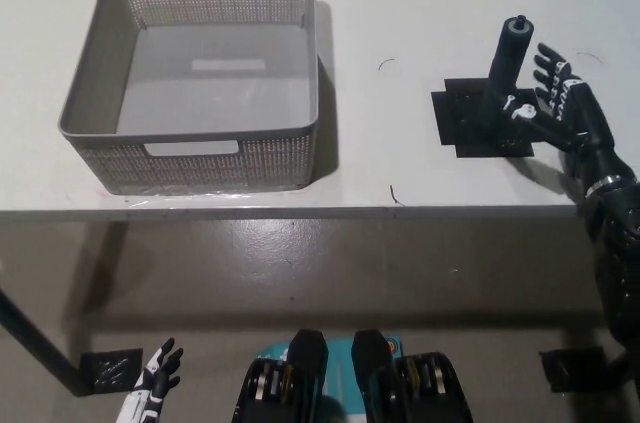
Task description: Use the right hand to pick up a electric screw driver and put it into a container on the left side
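White tabletop [400, 3] filled the upper half of the head view, its front edge running across the picture above a grey-brown floor [330, 263]. At the left of the table stood the container [190, 158], a grey perforated basket with cut-out handles in its near and far walls; its interior held nothing visible. Below the table edge, at the lower left, the white left hand [152, 388] rested low beside the robot, fingers spread and holding nothing, next to a small black plate on the floor [110, 370]. Two thin dark marks lay on the tabletop between the basket and the right-hand items. Right of centre, a black square pad [465, 123] lay flat on the table, well apart from the container. On this pad the electric screw driver [508, 63] stood upright, a dark cylindrical body with a narrower tip at the top. Immediately to its right was the black right hand [555, 103], fingers extended and apart, palm turned toward the tool, released and not closed on anything. Its thumb side appeared to lie against or just beside the tool's lower body; whether it touched could not be told. The black right arm [615, 243] rose from the lower right corner of the picture.
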Robot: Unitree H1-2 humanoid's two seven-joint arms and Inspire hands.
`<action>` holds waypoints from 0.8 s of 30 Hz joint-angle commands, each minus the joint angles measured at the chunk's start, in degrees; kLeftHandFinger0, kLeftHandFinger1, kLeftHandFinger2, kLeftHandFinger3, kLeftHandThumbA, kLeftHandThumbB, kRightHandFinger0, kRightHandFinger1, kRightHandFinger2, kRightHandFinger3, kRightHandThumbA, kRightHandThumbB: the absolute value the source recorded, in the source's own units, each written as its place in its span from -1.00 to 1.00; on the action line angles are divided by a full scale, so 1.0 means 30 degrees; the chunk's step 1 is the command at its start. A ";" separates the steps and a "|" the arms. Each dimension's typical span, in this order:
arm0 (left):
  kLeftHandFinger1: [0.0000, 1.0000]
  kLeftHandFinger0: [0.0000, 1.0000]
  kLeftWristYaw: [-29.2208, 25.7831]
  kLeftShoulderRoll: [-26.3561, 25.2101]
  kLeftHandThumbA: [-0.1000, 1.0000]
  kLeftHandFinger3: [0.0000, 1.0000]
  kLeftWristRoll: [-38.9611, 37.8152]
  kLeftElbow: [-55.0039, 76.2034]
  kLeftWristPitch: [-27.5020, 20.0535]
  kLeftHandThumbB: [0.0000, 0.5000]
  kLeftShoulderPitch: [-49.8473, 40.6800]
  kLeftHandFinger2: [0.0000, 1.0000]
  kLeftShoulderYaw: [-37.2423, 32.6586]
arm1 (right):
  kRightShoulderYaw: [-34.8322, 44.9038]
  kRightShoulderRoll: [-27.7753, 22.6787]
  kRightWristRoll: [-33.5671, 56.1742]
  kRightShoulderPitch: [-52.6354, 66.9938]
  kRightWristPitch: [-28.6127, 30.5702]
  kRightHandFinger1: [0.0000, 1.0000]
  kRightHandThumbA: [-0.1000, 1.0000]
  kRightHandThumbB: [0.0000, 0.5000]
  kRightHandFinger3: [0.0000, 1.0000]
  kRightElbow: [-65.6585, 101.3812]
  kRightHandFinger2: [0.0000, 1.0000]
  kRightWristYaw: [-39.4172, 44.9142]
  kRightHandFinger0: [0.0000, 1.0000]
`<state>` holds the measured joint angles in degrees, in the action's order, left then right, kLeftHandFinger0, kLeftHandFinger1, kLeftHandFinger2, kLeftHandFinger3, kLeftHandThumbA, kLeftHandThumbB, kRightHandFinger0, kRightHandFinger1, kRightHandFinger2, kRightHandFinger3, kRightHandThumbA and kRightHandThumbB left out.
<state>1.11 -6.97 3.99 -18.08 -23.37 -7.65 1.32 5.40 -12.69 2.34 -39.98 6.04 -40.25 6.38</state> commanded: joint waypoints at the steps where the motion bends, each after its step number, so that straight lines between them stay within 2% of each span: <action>1: 1.00 1.00 -0.0136 -0.0233 1.00 1.00 0.0138 0.0301 -0.0322 -0.76 -0.0033 1.00 0.0056 | -0.0169 0.0002 0.0564 -0.1286 0.0416 1.00 0.80 0.84 1.00 -0.0342 1.00 0.0867 1.00; 6: 1.00 1.00 -0.0285 -0.0208 1.00 1.00 0.0310 0.0245 -0.0468 -0.86 -0.0091 1.00 0.0087 | -0.0182 0.0078 0.0634 -0.1647 0.0098 1.00 0.81 0.92 1.00 -0.1230 1.00 0.1082 1.00; 7: 1.00 1.00 -0.0222 -0.0216 1.00 1.00 0.0232 0.0255 -0.0435 -0.83 -0.0090 1.00 0.0087 | -0.0115 0.0096 0.0728 -0.1789 0.0056 1.00 0.79 0.86 1.00 -0.1560 1.00 0.1152 1.00; 11: 1.00 1.00 -0.0159 -0.0217 1.00 1.00 0.0177 0.0375 -0.0276 -0.79 -0.0069 1.00 0.0080 | 0.0031 0.0037 0.0838 -0.2448 0.0337 1.00 0.77 0.79 1.00 -0.3187 1.00 0.1381 1.00; 13: 1.00 1.00 -0.0114 -0.0226 1.00 1.00 0.0113 0.0359 -0.0264 -0.79 -0.0065 1.00 0.0082 | 0.0062 -0.0007 0.0856 -0.2731 0.0465 1.00 0.76 0.86 1.00 -0.3826 1.00 0.1453 1.00; 16: 1.00 1.00 -0.0140 -0.0198 1.00 1.00 0.0054 0.0282 -0.0345 -0.80 -0.0034 1.00 0.0115 | 0.0032 -0.0102 0.0835 -0.3264 0.0696 1.00 0.74 0.82 1.00 -0.4823 1.00 0.1518 1.00; 18: 1.00 1.00 -0.0105 -0.0247 1.00 1.00 0.0139 0.0351 -0.0326 -0.80 -0.0042 1.00 0.0071 | -0.0001 -0.0184 0.0771 -0.3857 0.0924 1.00 0.73 0.91 1.00 -0.5868 1.00 0.1494 1.00; 20: 1.00 1.00 -0.0014 -0.0248 1.00 1.00 0.0036 0.0407 -0.0207 -0.75 0.0060 1.00 0.0051 | -0.0020 -0.0283 0.0711 -0.4333 0.0950 1.00 0.72 0.89 1.00 -0.6428 1.00 0.1416 1.00; 24: 1.00 1.00 0.0005 -0.0237 1.00 1.00 0.0092 0.0316 -0.0398 -0.77 0.0114 1.00 -0.0021 | -0.0160 -0.0508 0.0444 -0.5459 0.1199 1.00 0.71 0.91 1.00 -0.8182 1.00 0.1204 1.00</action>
<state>1.11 -6.97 4.21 -18.10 -23.33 -7.63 1.29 5.08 -12.71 3.52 -50.48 6.87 -62.10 9.59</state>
